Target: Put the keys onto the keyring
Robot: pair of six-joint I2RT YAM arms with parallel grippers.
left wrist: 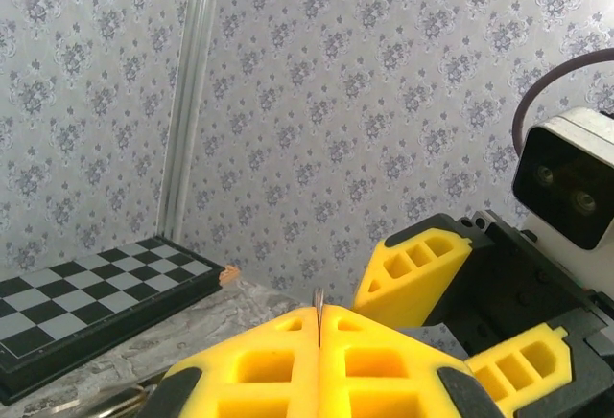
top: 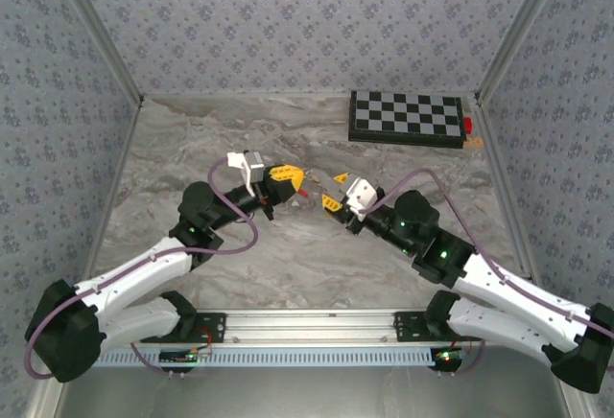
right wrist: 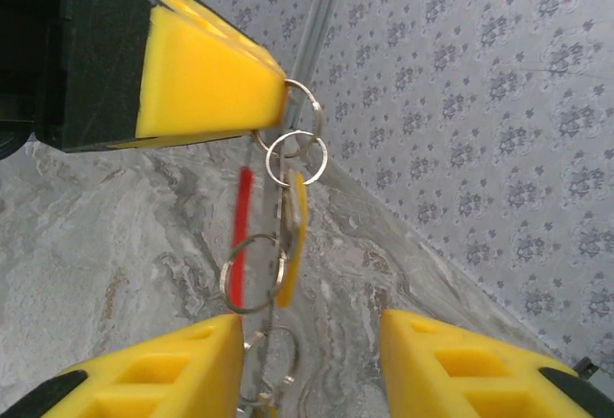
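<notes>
My left gripper (top: 293, 180) is raised over the table's middle, shut on a thin metal ring whose edge sticks out between its pads (left wrist: 318, 301). In the right wrist view that small ring (right wrist: 301, 102) sits at the left fingertip (right wrist: 206, 82). From it hangs a bunch: a linked ring (right wrist: 296, 155), the yellow key (right wrist: 294, 231), another ring (right wrist: 253, 274) and the keyring's red part (right wrist: 244, 221), seen edge-on. My right gripper (right wrist: 312, 327) is open just below, the bunch dangling beside its left finger (right wrist: 163, 370). A tan bit (right wrist: 262, 400) at the bottom edge is too unclear to name.
A folded chessboard (top: 406, 116) lies at the back right of the marble table (top: 192, 150), also in the left wrist view (left wrist: 86, 293). A small red piece (top: 468, 126) sits at its right end. Patterned walls enclose the table on three sides.
</notes>
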